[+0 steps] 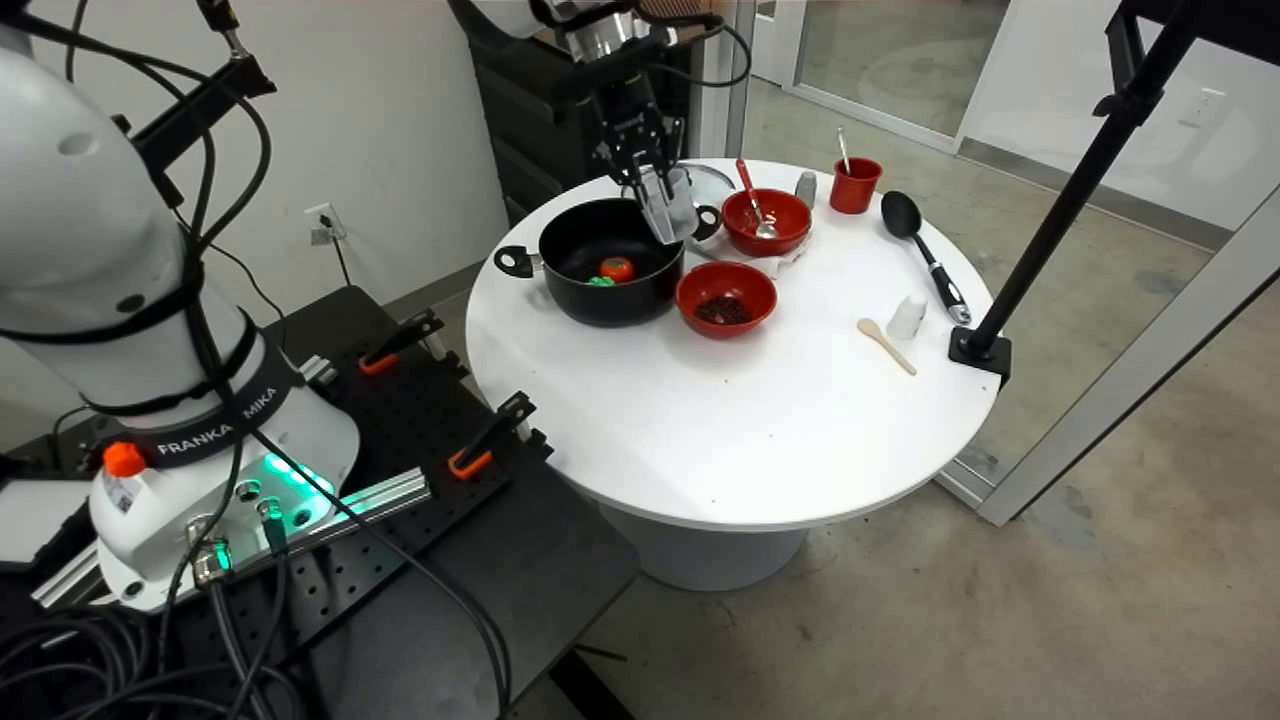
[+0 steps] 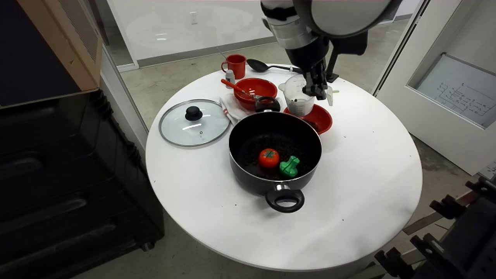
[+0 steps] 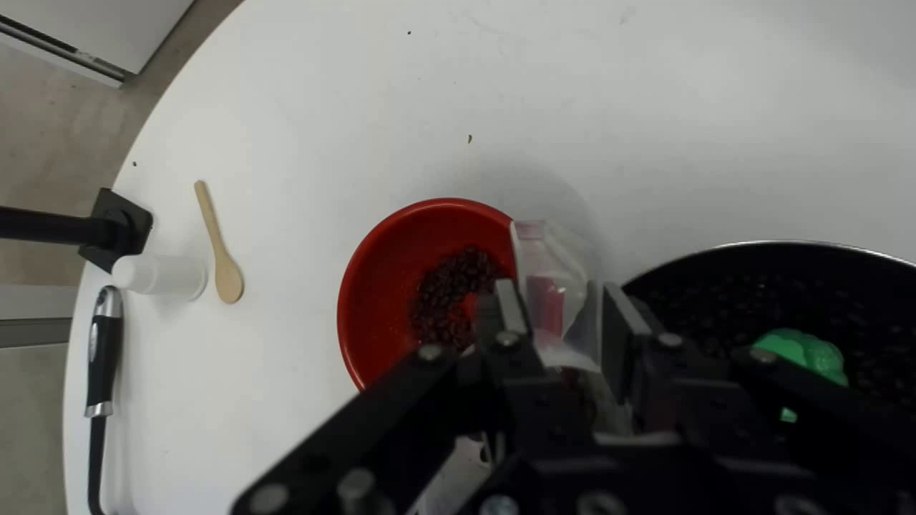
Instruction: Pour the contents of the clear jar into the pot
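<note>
Clutching the clear jar (image 2: 300,93) in my claw (image 3: 563,300), upper center, I judge pouring nearly done, beans (image 2: 287,144) lining the mid-frame pot (image 2: 251,183), the jar's specks (image 2: 295,100) remaining.

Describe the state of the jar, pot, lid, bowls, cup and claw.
Clear jar: raised, dark specks showing
Gripper: closed on the jar
Pot: uncovered, tomato and green piece inside
Glass lid: off the pot, flat
Red bowl: dark beans inside
Other red bowl: utensil inside
Red cup: upright

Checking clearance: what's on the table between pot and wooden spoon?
A red bowl of dark beans, nearer the pot; wrist view and an exterior view show it.
</note>
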Motion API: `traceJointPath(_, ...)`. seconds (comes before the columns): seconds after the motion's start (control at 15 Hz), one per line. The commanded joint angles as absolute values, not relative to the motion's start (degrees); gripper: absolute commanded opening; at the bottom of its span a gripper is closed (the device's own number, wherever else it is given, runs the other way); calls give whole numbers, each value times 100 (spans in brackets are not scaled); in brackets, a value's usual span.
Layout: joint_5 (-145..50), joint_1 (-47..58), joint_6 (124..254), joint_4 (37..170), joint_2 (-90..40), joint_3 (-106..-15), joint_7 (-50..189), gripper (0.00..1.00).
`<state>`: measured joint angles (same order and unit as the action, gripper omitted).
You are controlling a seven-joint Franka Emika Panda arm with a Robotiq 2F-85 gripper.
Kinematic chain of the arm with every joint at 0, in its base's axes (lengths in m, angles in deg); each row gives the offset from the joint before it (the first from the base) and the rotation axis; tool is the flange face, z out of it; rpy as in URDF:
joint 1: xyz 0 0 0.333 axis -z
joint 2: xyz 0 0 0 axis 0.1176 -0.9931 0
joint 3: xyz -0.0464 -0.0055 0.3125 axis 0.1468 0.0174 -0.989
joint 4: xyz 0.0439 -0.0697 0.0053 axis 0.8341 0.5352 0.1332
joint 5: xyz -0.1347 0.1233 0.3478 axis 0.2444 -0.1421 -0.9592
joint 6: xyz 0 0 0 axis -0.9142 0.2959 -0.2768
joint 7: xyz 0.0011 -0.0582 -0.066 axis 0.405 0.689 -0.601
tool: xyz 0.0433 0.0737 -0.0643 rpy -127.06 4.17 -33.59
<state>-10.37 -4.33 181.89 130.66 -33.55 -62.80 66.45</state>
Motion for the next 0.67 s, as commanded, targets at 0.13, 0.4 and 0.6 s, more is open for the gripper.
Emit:
traceJointPath(0.13, 548, -1564, 18240, 13838, -3118, -5808, 9107, 7)
traceJointPath(0.4, 1376, -1650, 17396, 14082, -3350, -6300, 10770, 7)
traceJointPath(0.6, 1455, -1606, 16846, 14182, -3515, -6727, 11512, 7)
